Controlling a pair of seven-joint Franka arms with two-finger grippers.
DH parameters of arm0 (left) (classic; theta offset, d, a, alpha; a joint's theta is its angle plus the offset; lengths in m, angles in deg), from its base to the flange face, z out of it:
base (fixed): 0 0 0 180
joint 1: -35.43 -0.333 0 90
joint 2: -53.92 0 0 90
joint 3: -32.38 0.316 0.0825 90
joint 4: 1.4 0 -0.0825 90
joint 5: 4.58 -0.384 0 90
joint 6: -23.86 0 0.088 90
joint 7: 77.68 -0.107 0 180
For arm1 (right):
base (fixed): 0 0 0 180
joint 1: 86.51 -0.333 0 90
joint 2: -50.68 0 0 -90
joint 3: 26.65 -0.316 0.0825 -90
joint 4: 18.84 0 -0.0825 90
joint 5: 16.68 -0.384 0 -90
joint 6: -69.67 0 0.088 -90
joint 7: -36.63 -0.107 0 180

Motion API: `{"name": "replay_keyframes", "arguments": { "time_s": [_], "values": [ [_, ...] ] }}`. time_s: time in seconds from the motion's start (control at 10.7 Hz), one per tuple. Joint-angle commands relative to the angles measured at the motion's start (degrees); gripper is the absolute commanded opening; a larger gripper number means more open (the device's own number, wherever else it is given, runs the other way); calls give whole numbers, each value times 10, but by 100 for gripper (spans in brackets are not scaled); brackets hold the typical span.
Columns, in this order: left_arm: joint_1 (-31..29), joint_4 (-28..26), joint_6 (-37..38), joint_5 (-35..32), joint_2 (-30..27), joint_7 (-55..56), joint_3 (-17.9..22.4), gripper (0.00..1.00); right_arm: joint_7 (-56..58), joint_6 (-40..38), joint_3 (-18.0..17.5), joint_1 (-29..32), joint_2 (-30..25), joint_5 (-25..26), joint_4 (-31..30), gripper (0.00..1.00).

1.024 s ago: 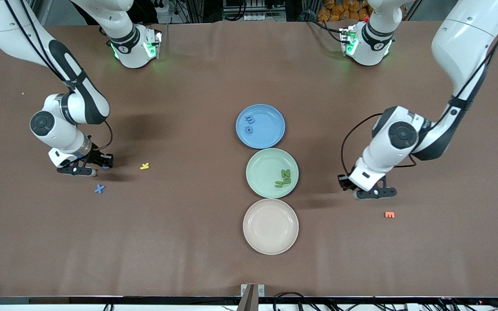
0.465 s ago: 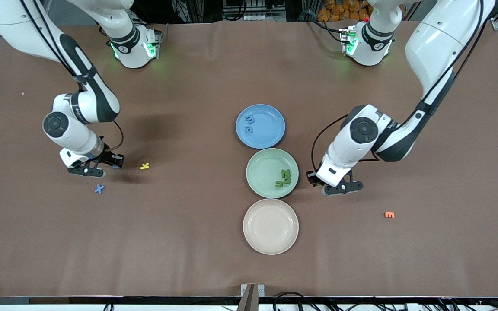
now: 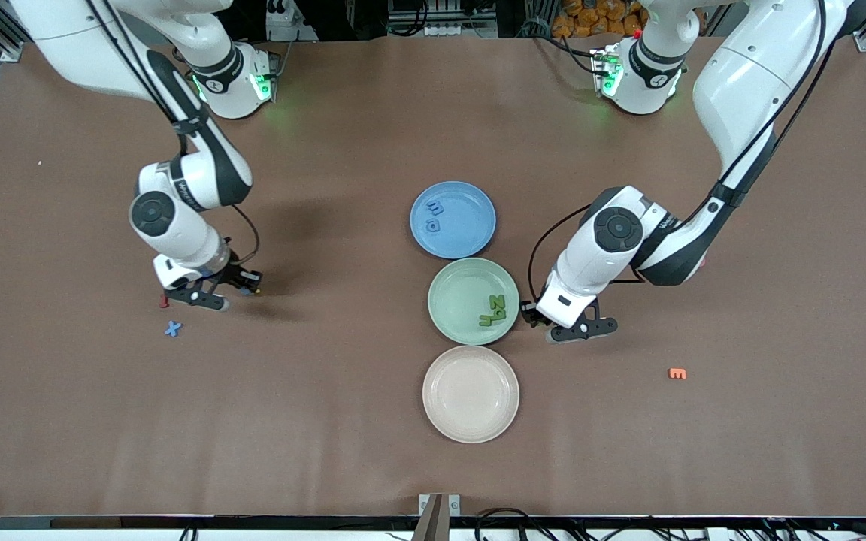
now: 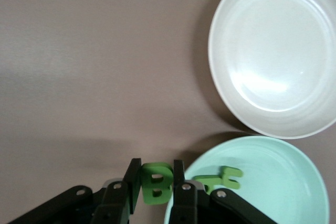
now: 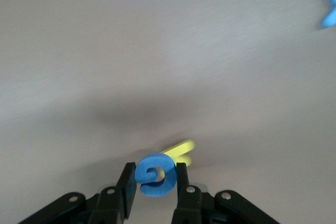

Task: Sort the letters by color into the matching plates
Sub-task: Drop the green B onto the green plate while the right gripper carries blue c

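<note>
Gripping a green letter [image 4: 156, 183], the left gripper [image 4: 156, 187] hung beside the green plate [image 4: 273, 182] (rim edge); the right gripper [image 5: 156, 182] pinched a blue letter [image 5: 156, 174] over the table [image 3: 328, 421].

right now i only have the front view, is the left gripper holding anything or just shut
Observer: The left gripper is shut on a green letter B, shown in the left wrist view.
Operator: where is it relative to the green plate
Observer: It hangs just off the rim of the green plate, over bare table; another green letter lies in the plate close by.
Operator: and the right one
Observer: The right gripper is shut on a curled blue letter, up over the yellow letter on the table.
</note>
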Motion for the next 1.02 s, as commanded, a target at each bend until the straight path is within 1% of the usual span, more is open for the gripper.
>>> {"name": "replay_keyframes", "arguments": {
  "time_s": [0.0,0.19,0.37,0.65,0.74,0.93],
  "values": [
    [32,39,0,-7,24,34,6,0,-82,-16,-12,-67,-13,-35,16,22],
    [37,45,0,-8,33,34,6,0,-139,-22,-24,-106,-8,-35,32,22],
    [37,51,-2,-8,43,34,6,0,-194,-48,-35,-141,1,-35,56,22],
    [67,80,-3,-5,75,39,8,0,-275,-86,-64,-182,32,-35,105,22],
    [79,88,-4,-5,84,47,14,0,-297,-86,-69,-194,40,-35,116,22],
    [115,98,-5,-4,89,57,43,0,-336,-86,-73,-224,64,-35,144,23]
  ]
}}
